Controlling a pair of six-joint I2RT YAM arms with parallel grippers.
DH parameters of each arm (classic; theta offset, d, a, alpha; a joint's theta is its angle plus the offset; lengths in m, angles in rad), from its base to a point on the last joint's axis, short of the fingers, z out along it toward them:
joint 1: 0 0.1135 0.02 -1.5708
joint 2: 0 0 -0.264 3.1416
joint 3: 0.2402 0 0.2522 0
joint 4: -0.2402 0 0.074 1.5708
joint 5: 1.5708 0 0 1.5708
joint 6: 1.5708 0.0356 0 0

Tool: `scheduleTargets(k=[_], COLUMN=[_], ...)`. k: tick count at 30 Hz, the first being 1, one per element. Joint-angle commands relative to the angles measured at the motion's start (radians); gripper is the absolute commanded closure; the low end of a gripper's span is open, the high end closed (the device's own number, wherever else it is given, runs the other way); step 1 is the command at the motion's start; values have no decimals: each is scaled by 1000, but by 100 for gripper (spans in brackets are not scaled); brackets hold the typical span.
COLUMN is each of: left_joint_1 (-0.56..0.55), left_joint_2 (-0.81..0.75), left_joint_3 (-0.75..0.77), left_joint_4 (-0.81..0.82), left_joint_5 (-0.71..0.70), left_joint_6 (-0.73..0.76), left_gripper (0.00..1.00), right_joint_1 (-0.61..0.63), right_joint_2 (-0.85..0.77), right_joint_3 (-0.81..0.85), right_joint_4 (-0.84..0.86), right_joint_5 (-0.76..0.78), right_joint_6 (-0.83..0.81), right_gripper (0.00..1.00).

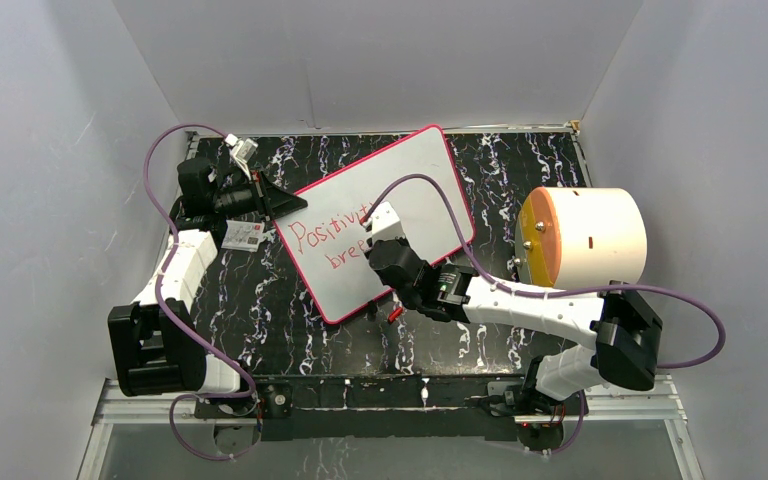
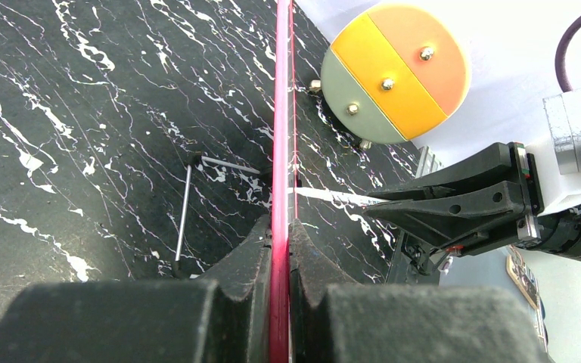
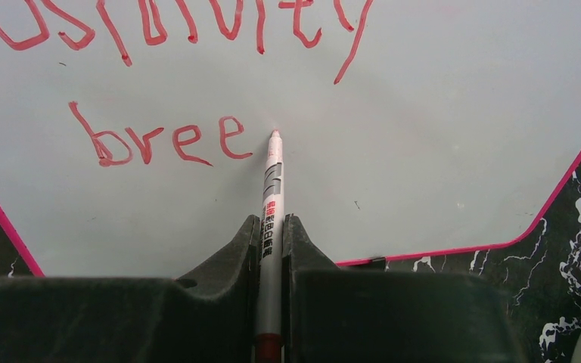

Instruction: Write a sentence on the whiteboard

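The whiteboard point(image 1: 415, 180) lies slanted across the black marbled table, its pink-red frame around it. My left gripper point(image 1: 285, 203) is shut on the board's left edge; in the left wrist view the red frame point(image 2: 281, 113) runs edge-on between the fingers point(image 2: 281, 227). My right gripper point(image 3: 271, 227) is shut on a grey marker point(image 3: 272, 189) whose tip rests on the board point(image 3: 424, 136) just right of the last letter. The sentence point(image 1: 328, 235) in red reads "Positivity" above and "bree" point(image 3: 159, 140) below. From the top, the right wrist point(image 1: 385, 240) covers the end of both lines.
A big white drum with an orange and yellow face point(image 1: 585, 237) stands at the right, close to the board's right edge. A small printed card point(image 1: 244, 235) lies by the left gripper. The marker's red rear end shows below the board. White walls enclose the table.
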State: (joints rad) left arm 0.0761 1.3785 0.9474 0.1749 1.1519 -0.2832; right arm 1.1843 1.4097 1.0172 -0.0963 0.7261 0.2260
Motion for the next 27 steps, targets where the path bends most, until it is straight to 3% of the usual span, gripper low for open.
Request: scheduleTargets(k=[1,27], left_joint_1=[-18,-18], left_joint_2=[43,45], left_joint_3=[-20,-20], left_joint_4=[-77,-77], left_joint_5=[-111,-111], left_joint_6=[91,91], left_gripper=[100,100], right_joint_1=[-7,-7], right_joint_2=[9,-17], right_joint_3=[28,0], right_joint_4=[82,-15], right_joint_5=[-7,-83], right_joint_6=[-17,7], right_gripper=[100,100])
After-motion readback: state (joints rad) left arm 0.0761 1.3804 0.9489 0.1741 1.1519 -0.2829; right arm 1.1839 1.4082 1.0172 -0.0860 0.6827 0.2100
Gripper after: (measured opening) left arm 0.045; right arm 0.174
